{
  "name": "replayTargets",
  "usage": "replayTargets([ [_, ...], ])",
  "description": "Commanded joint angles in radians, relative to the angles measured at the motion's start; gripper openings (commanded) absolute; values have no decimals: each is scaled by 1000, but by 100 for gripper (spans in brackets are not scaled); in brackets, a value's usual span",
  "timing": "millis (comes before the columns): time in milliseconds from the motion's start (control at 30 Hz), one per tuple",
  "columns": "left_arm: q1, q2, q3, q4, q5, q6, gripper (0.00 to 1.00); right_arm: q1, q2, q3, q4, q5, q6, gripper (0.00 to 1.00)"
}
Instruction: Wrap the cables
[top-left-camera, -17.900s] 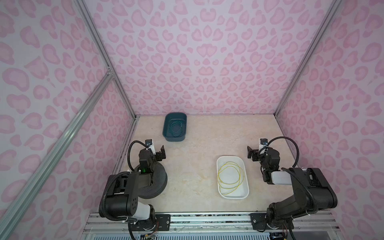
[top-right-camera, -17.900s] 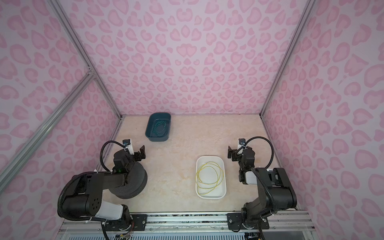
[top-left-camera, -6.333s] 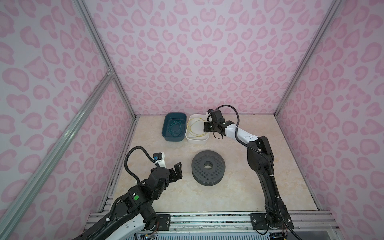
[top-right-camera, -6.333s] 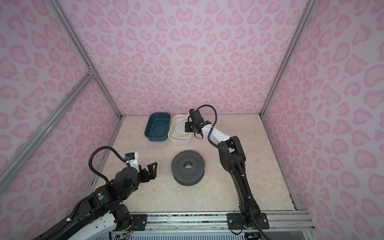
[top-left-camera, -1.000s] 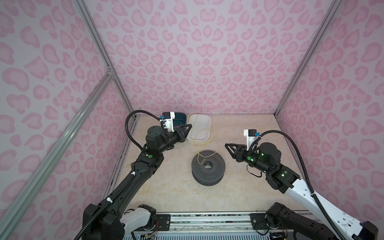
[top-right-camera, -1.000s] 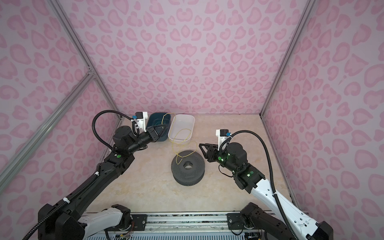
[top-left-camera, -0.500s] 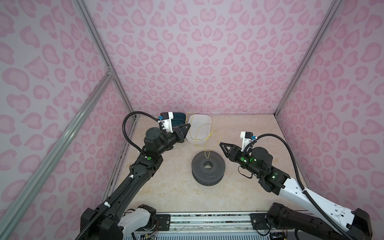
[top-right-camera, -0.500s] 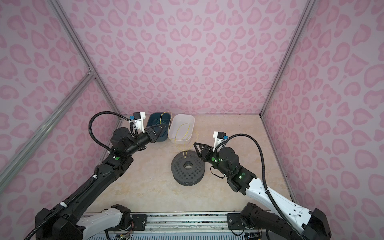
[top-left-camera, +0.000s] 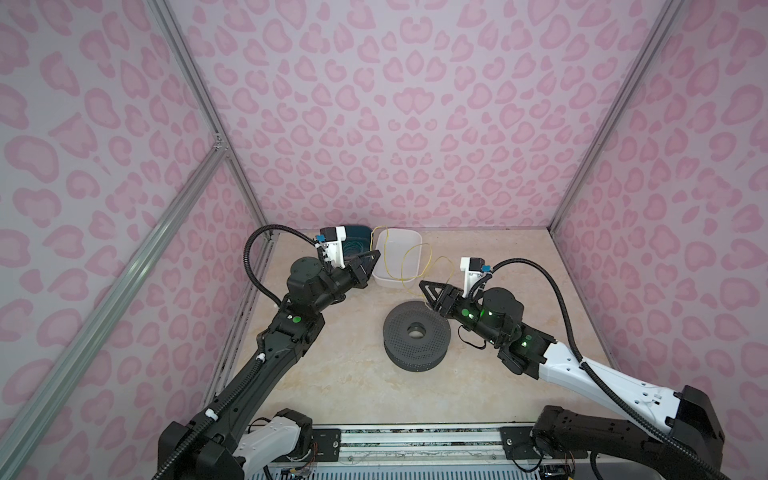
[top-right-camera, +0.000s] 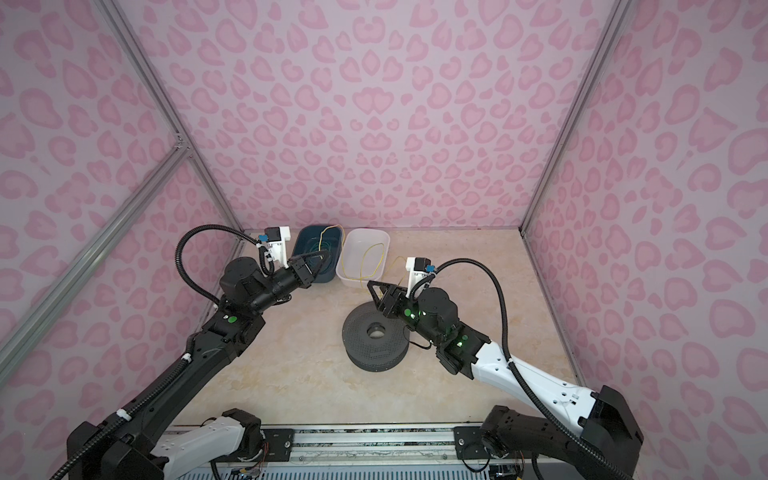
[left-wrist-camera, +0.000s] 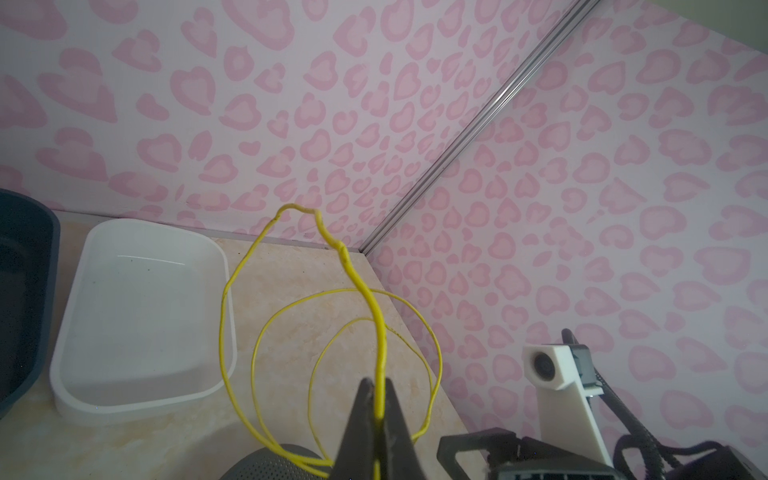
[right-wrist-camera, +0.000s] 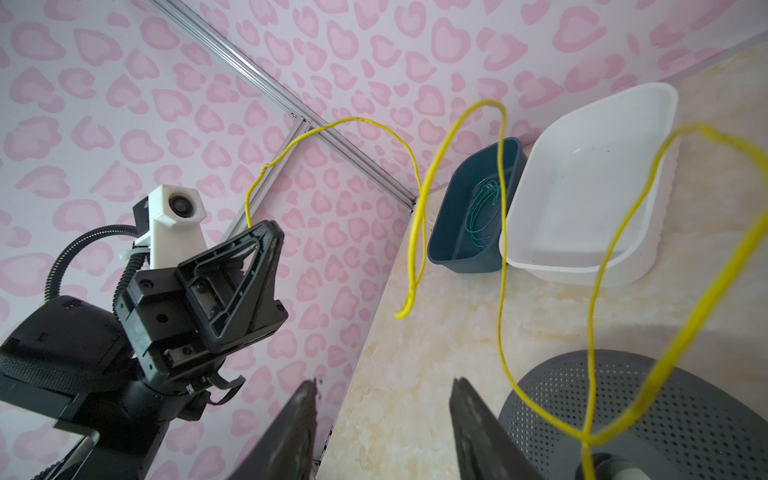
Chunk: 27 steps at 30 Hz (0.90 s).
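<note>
Left gripper (left-wrist-camera: 376, 399): jaws pinched on the yellow wire (top-left-camera: 409, 266), holding it in the air behind the spool (top-left-camera: 415, 332), to its left.
From the pinch the wire climbs, arcs over and drops in loose loops onto the spool. In the right wrist view one strand runs down toward the hub; I cannot tell whether it is threaded through. A loose end seems to dangle above the table behind the spool.

Right gripper (right-wrist-camera: 382, 415): fingers spread, nothing between them. It hovers at the spool's rear right edge. The wire passes beside the fingers, not between them.

Behind the spool are a white tub (top-left-camera: 417, 239), empty, and on its left a blue tub (top-right-camera: 303, 241) holding a green wire (right-wrist-camera: 478, 220).

No turns sit on the spool, so I judge the wrapping barely begun.

Risks from here:
- The wire looks unanchored on the spool. A tug from the left gripper would lift the loops clear.
- The loops overlap. If the right gripper closes where strands cross, it takes two at once and makes a knot.
- The wire is springy. Slack loops could snag the white tub's rim or the right wrist mount.
- The wire is thin. It could slide through the pinch under tension.
- The spool is not held down. A sideways pull may drag it.
</note>
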Motion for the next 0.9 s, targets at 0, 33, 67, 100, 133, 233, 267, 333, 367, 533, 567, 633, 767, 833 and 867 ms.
replayTargets([
  [0, -1, 3, -2, 14, -6, -8, 4, -31, 49, 33, 43, -26, 7, 53],
  [33, -3, 6, 0, 17, -3, -10, 4, -44, 67, 34, 59, -43, 33, 52],
  [67, -4, 7, 2, 16, -3, -10, 4, -53, 81, 30, 92, -56, 56, 51],
  [100, -4, 7, 4, 15, -3, -10, 4, -55, 93, 24, 123, -56, 69, 48],
  [133, -6, 7, 5, 15, -3, -10, 4, -58, 103, 23, 152, -60, 81, 45],
  [233, -7, 4, 9, 15, -2, -9, 4, -57, 127, 42, 159, -81, 84, 42],
  [267, -7, 3, 8, 15, 0, -6, 4, -57, 135, 51, 157, -87, 83, 40],
  [333, -8, -1, 9, 11, 5, -1, 4, -57, 148, 52, 166, -94, 87, 34],
  [367, -7, -3, 8, 10, 6, 1, 4, -58, 153, 50, 179, -100, 92, 31],
  [533, -8, -13, 4, 3, 9, 14, 4, -73, 165, 41, 211, -119, 113, 12],
  [567, -7, -14, 1, 0, 11, 19, 4, -77, 162, 39, 209, -119, 111, 10],
  [633, -7, -21, -1, -3, 12, 26, 4, -89, 153, 35, 203, -117, 107, 4],
  [767, -8, -32, -10, -15, 23, 39, 4, -126, 125, 21, 188, -115, 99, 0],
  [833, -7, -36, -15, -26, 26, 49, 4, -155, 104, 11, 173, -115, 90, 0],
  [867, -7, -38, -23, -30, 29, 52, 4, -171, 92, 8, 166, -116, 82, 0],
])
